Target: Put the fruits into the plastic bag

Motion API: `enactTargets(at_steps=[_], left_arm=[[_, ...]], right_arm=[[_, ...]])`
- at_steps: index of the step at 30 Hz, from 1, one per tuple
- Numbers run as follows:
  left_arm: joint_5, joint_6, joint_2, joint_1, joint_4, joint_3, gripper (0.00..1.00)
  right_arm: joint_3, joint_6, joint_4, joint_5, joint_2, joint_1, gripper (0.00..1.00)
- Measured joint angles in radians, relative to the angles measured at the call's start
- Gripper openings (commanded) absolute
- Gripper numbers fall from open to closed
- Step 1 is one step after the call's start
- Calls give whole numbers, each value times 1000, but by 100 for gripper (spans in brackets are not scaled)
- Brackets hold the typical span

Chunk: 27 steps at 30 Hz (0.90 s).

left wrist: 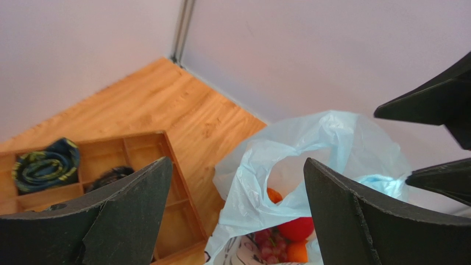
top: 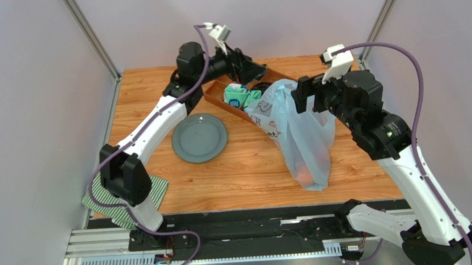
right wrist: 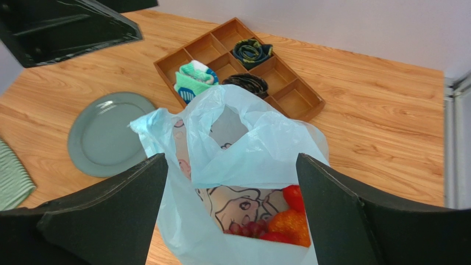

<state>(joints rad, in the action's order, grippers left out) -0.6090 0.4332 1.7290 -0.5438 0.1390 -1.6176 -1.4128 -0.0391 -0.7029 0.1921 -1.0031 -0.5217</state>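
Legible text: none.

Bag point(top: 295, 134): a few dark printed letters on its left side in the top view, creased and too small to make out. The right wrist view shows a line drawing of a cartoon girl point(right wrist: 237, 207) on it, with nothing readable beside it.

Teal cloth point(top: 237, 96) in the tray point(top: 217, 99): one dark round mark, unreadable.

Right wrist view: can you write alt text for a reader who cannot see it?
A light-blue plastic bag printed with a cartoon girl sits between the fingers of the open right claw, with grapes and red and orange fruits showing inside it. Behind it lies a compartmented wooden tray holding rolled cloth items, and a grey plate lies to the left.
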Motion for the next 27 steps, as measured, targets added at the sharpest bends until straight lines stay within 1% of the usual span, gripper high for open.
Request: enactTargets(at_steps=[4, 6, 7, 8, 9, 10, 13, 15, 19, 22, 24, 27], left_arm=[[13, 41, -53, 76, 73, 56, 98], [36, 57, -82, 119, 85, 116, 98], [50, 63, -99, 143, 84, 151, 98], [68, 68, -119, 172, 79, 191, 98], [87, 74, -143, 203, 72, 238, 98], [106, 75, -170, 228, 61, 277, 98], [206, 54, -288, 307, -7, 411, 99], [296, 19, -385, 328, -77, 469, 99], [463, -61, -608, 327, -193, 558, 99], [580, -100, -777, 327, -297, 608, 99], [642, -109, -859, 328, -356, 624, 99], [691, -111, -934, 327, -421, 647, 99]], right_arm=[[0, -76, 45, -182, -26, 174, 91], [5, -129, 75, -270, -34, 311, 90], [10, -153, 88, -296, -35, 373, 90], [18, -174, 97, -311, -36, 394, 90], [28, -193, 102, -318, -34, 462, 90], [43, -207, 110, -319, -28, 490, 90], [99, -227, 117, -302, 9, 504, 91], [127, -227, 118, -263, 42, 504, 91], [192, -223, 148, -153, 120, 514, 91], [241, -227, 192, -117, 159, 535, 91], [280, -234, 225, -101, 174, 541, 91], [321, -245, 251, -93, 176, 543, 91]])
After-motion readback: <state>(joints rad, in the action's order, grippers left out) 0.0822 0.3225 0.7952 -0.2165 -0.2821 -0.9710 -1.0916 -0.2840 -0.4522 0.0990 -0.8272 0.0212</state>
